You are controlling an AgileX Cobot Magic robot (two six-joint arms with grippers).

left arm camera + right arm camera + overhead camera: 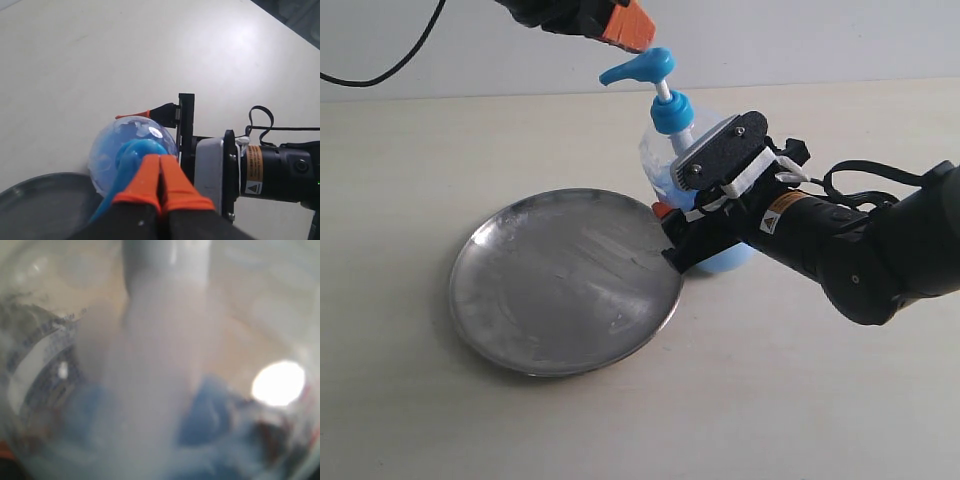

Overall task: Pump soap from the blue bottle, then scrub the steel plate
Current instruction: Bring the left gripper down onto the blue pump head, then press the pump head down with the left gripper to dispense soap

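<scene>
We've got the left gripper (160,167) with its orange fingers (145,182) pressed flat together, nothing between them, poised right over the blue pump head (642,67). Touching it or just clear? We can't tell. The white stem below shows plenty of height, so we judge the pump isn't pressed.

Below it, the right gripper (680,228) clasps the blue bottle (665,155) around the middle of its body, jaws wide on either side, steadying it upright on the pale table (800,400). The bottle stands just beside the steel plate (565,285), right at the rim, with the spout aimed out over the plate. The plate looks dry and streaky, with no blue blob that we can see.

So we're at the pumping step, and at its very start by our reckoning. The next move calls for a straight push down on the pump head, centred so the closed tips don't slide off, with the right arm bracing the bottle against tipping.

The exterior view alone gives us the spout's line to the plate and the stem's height. The left wrist view, looking down, shows the tips lined up over the head. The right wrist view is nearly all blurred bottle, but it shows us the soap (210,412) pooled inside.
</scene>
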